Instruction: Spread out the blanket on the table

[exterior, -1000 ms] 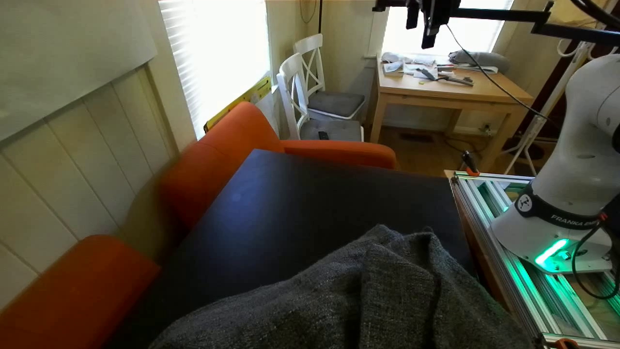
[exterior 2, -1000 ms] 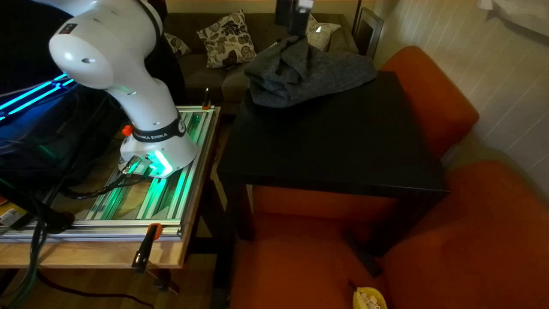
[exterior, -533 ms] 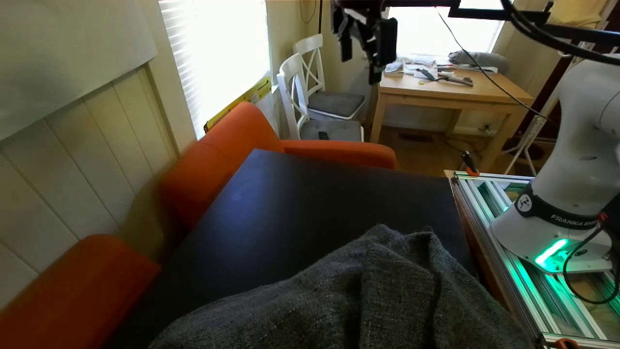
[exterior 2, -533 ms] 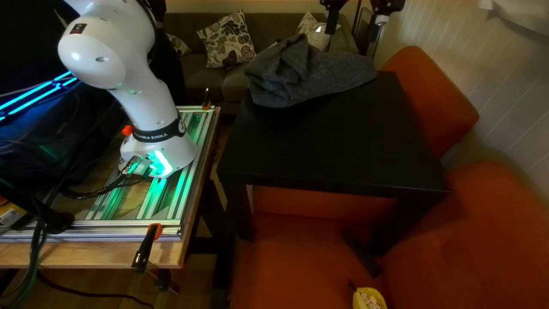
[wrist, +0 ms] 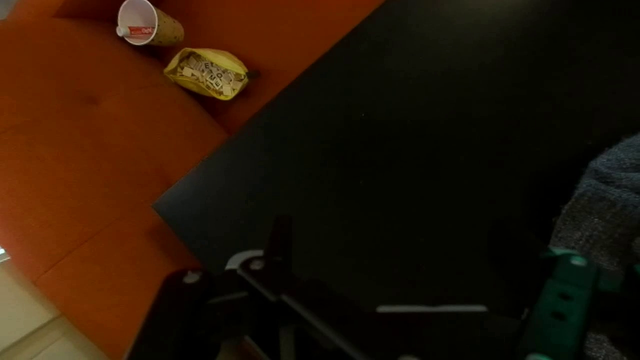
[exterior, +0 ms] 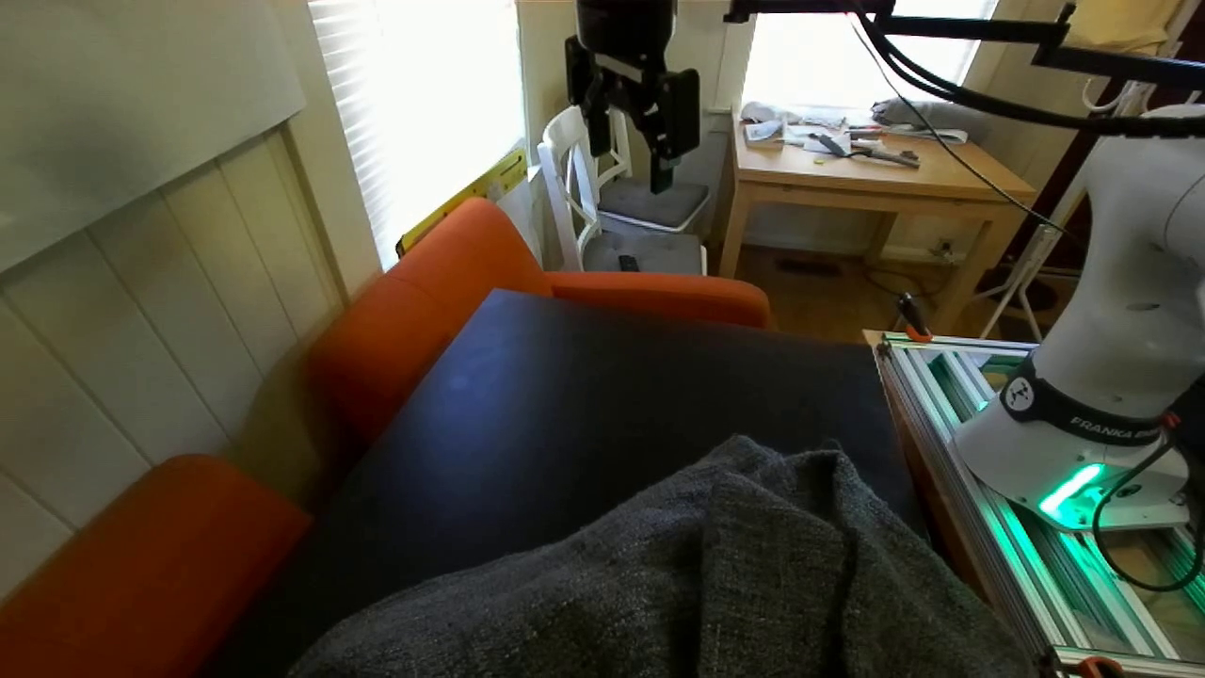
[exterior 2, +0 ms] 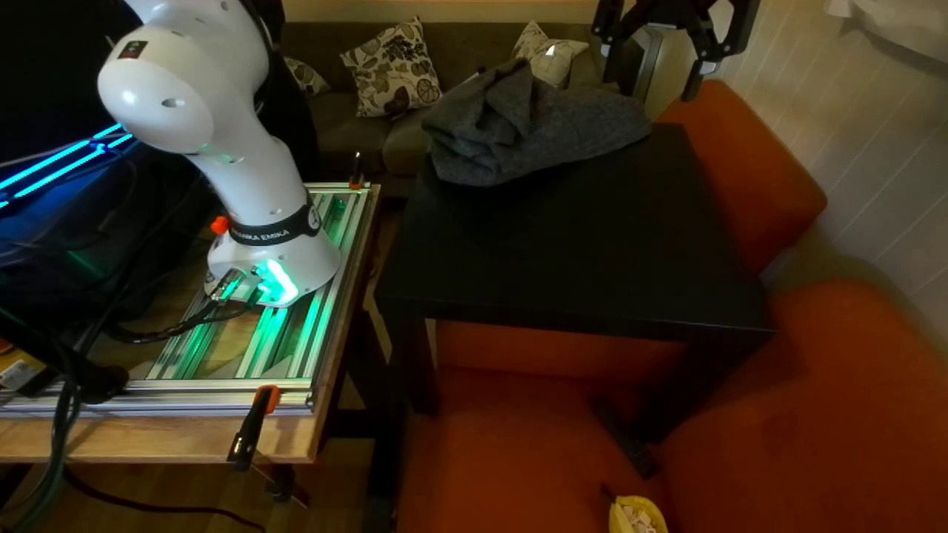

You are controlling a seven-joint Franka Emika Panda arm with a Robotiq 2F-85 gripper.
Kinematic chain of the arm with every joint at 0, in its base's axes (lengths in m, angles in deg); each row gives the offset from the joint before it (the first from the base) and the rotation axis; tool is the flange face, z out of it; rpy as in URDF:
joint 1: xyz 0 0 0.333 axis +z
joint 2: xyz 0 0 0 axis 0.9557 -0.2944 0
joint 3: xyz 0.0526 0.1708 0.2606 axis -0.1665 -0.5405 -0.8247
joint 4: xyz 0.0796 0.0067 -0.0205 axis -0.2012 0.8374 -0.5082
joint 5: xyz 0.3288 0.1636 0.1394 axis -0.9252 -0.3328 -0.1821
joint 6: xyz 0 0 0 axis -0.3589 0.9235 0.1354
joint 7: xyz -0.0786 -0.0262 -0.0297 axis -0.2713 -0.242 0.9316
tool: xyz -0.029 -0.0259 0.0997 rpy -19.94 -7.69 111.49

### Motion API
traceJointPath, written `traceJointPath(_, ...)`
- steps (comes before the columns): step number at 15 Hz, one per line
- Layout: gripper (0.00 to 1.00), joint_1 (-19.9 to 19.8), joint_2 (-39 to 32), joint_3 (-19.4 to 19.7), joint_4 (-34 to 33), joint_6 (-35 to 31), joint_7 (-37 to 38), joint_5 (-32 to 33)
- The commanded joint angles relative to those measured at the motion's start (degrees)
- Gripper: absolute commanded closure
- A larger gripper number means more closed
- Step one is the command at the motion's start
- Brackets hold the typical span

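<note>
"FRANKA EMIKA" on the black band; "E", "O", "M" on pale tiles

One blanket, one black table, two white chairs

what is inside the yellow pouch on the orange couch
Pale letter tiles show in the yellow pouch, a few readable in the wrist view, such as E and M. Whatever lies beneath the top layer is covered and cannot be seen.
</note>
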Motion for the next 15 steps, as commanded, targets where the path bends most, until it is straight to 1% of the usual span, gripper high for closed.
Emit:
traceJointPath(1, 0.0, -0.9, 0.0, -1.0, -0.1, 0.1, 0.0, -0.1)
traceJointPath(5, 0.0, -0.9, 0.0, -1.1, -0.1, 0.1, 0.0, -0.1)
traceJointPath(6, 0.0, -0.1, 1.0, -1.1, 1.4, 1.9, -3.9, -4.3)
traceJointPath(7, 0.0, 0.5, 2.3, -1.3, 3.6, 3.0, -6.3, -7.3)
traceJointPath(11, 0.0, 2.5, 7.1, -2.8, 10.9, 6.1, -12.2, -17.8)
traceJointPath(12, 0.0, 3.0, 8.6, -3.1, 13.2, 5.1, -12.6, -19.7)
traceJointPath(13, 0.0, 3.5, 10.5, -3.3, 16.4, 2.1, -12.9, -23.1)
traceJointPath(14, 0.0, 3.9, 12.1, -3.8, 19.6, -1.1, -11.4, -24.7)
traceJointPath(15, 0.0, 4.6, 13.3, -3.6, 22.1, -2.5, -11.3, -28.5)
